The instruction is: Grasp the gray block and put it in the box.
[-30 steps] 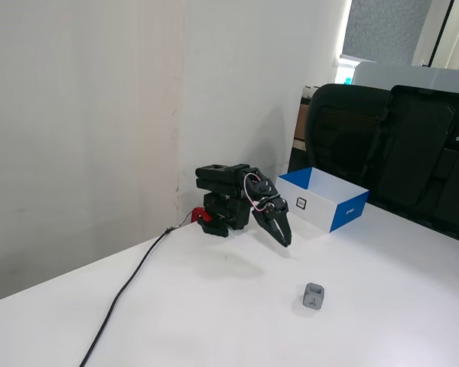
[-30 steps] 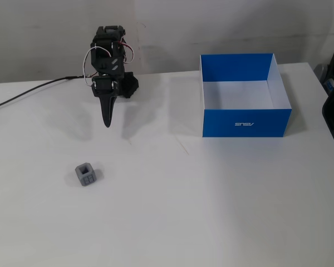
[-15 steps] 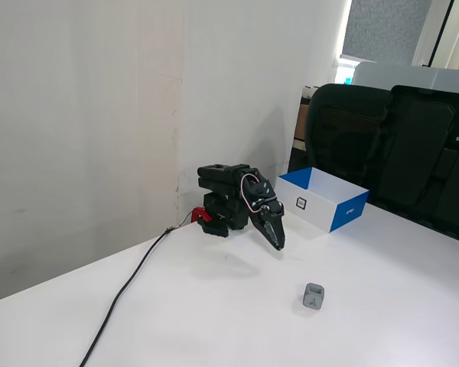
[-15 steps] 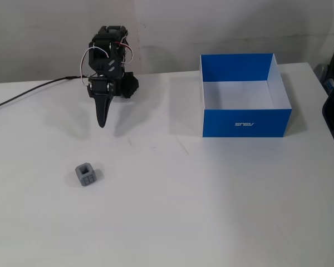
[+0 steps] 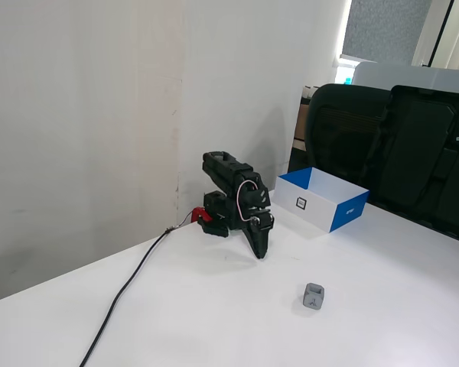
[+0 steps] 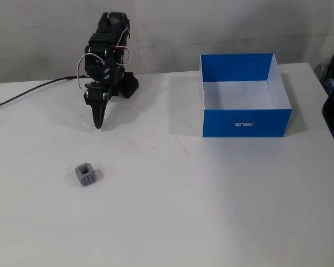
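- A small black robot arm (image 6: 108,61) stands near the back edge of a white table (image 6: 211,206), close to a pale wall. It is folded low over its base, so its reach takes in the open tabletop in front of it.
- Its gripper (image 6: 97,123) points steeply down toward the table, hanging above the surface with nothing between its tips. In both fixed views the two fingers read as one narrow dark wedge with no gap visible, so the pincer looks clenched and empty.
- The gray block (image 6: 86,174) sits alone on the bare table, in front of the gripper and well apart from it. In the view facing the arm it lies slightly to the left of the gripper tip. One face shows a small dark recess.
- In the side-on fixed view the gray block (image 5: 314,296) rests flat on the table, nearer the camera than the gripper (image 5: 261,253).
- The box (image 6: 245,119), blue outside and white inside, sits open-topped on the table, well to the right of the arm in the facing view. It looks empty, ready to receive the block.
- A black cable (image 6: 28,94) trails from the arm's base off the table's left edge.
- Judging from this layout, the grasp has not begun; the fingers would need to part before closing on the block.
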Tool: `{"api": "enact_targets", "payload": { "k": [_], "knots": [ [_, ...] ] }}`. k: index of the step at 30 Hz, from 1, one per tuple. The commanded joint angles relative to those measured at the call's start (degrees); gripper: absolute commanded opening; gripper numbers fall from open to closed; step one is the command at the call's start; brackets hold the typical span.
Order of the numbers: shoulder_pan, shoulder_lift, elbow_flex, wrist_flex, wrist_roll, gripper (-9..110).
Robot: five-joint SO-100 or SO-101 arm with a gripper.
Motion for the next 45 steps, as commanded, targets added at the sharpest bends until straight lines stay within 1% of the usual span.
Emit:
{"api": "enact_targets", "payload": {
  "k": [1,8,10,21,24,29,37,45],
  "knots": [
    [-0.5,-8.2,-7.6,-2.3,-0.9,0],
    [-2.8,-20.6,-19.3,-2.5,-4.1,0],
    [-3.6,-23.9,-21.8,-4.2,-5.0,0],
    [-5.2,-48.1,-40.2,-5.8,-12.1,0],
    [-5.2,-52.8,-44.5,-5.7,-15.6,0],
    [-4.5,-59.6,-50.8,-4.9,-19.5,0],
    [-2.6,-70.3,-64.2,-1.6,-21.4,0],
    [2.5,-76.4,-69.3,2.1,-25.7,0]
  ]
}}
